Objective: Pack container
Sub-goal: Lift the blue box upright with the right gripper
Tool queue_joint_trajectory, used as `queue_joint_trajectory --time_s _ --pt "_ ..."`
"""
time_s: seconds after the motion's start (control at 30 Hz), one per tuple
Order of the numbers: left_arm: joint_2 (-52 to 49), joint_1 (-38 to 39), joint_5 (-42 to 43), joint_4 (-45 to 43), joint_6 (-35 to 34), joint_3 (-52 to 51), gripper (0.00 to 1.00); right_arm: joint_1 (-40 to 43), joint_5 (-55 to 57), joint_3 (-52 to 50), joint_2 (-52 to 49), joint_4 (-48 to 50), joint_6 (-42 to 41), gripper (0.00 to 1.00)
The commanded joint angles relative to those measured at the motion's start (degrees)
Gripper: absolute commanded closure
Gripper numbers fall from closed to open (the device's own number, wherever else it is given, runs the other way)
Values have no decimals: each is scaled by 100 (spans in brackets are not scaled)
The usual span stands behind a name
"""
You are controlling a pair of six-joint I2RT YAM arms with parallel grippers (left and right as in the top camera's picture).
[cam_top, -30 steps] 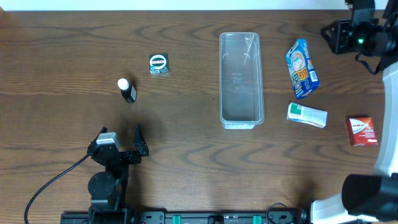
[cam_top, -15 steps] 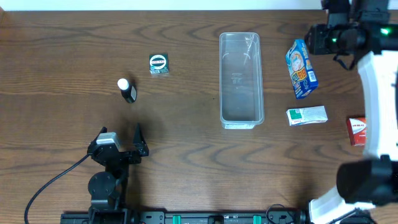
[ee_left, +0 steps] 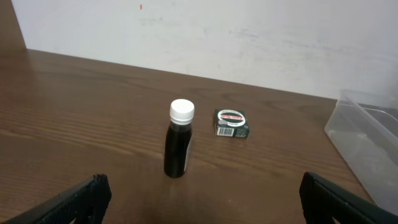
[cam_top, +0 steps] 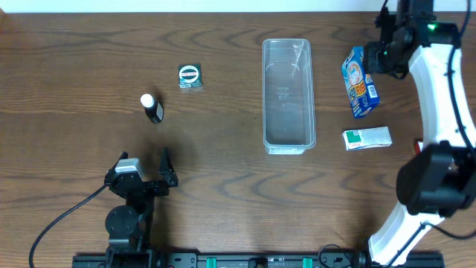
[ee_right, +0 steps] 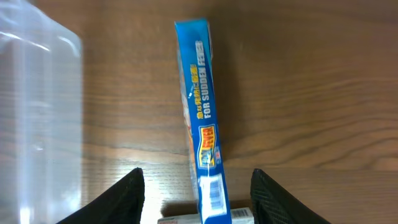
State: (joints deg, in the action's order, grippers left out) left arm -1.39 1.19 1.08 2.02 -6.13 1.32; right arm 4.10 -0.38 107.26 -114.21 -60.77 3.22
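Jaws stand open and empty on both arms. Left jaws sit parked well above the table [cam_top: 74,59]. The container [cam_top: 265,97] lies empty mid-table, long side running away from me. Right jaws hover astride the blue packet [ee_right: 202,124] just right of it, so I judge that goes in first. A white-and-green box [cam_top: 367,138] lies nearer me; the bottle [ee_left: 179,146] and small green box [ee_left: 232,122] stand well off left, likely work for my left arm.

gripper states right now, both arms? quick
Left gripper: open, fingers wide apart, holding nothing.
Right gripper: open over the blue packet, holding nothing.
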Motion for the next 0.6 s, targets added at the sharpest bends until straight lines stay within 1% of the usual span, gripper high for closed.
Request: queue_joint_trajectory --time_s 0.0,0.2,0.3,0.43,0.47,0.5,0.57 --pt "42 17 -151 221 35 -109 2 114 146 50 -409 -2 28 46" --pt "42 17 -151 221 35 -109 2 227 144 50 -907 13 31 46" --pt "42 17 -151 221 35 -109 2 227 138 50 -1069 17 81 48" --pt "39 17 -151 221 35 -109 2 221 -151 50 -1255 37 168 51" --pt "42 17 -151 221 35 -109 2 221 -168 50 -1290 42 170 52" --pt "42 17 -151 219 35 -109 2 221 -177 50 -1303 50 170 56" --pt "42 17 -151 221 35 -109 2 221 -177 50 -1320 57 173 66"
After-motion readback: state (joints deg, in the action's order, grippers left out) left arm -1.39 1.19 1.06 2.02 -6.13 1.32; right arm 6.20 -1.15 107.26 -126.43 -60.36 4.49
